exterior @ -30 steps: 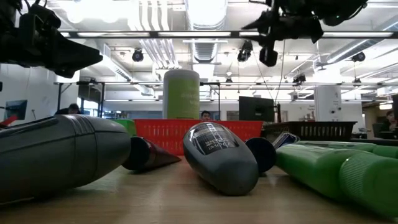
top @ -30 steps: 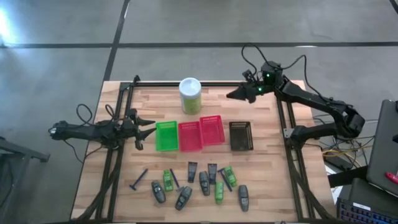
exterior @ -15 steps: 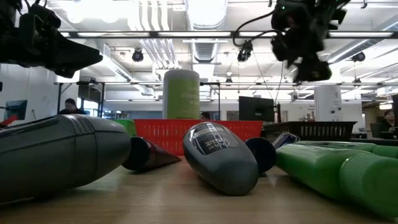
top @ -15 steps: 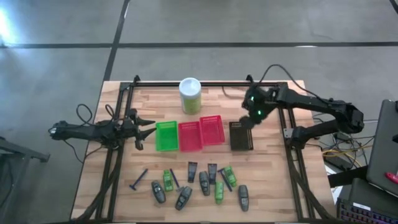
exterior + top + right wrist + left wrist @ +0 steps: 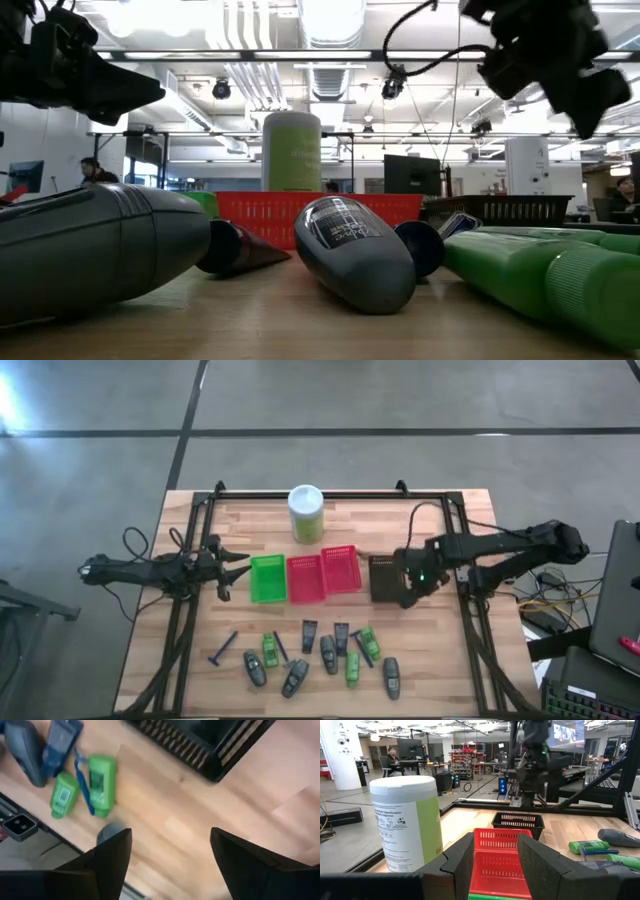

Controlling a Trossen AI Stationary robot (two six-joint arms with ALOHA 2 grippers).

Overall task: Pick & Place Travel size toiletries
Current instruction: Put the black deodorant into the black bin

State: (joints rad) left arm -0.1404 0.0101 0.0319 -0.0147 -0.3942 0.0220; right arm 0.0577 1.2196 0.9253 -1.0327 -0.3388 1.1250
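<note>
Wooden tabletop (image 5: 440,650); canister (image 5: 306,513) at 12 o'clock, baskets (image 5: 325,576) at centre, toiletries (image 5: 320,653) at 6 o'clock.

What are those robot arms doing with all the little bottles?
Nothing has been picked up yet. The little toiletries lie in a bunch at the near edge of the table, in front of a row of small baskets: green, two red and a dark one. The right pincer is open and empty, hanging above the table just beside the dark basket, with the toiletries ahead of it. The left pincer waits open by the green basket. A tall canister stands behind the baskets.
</note>
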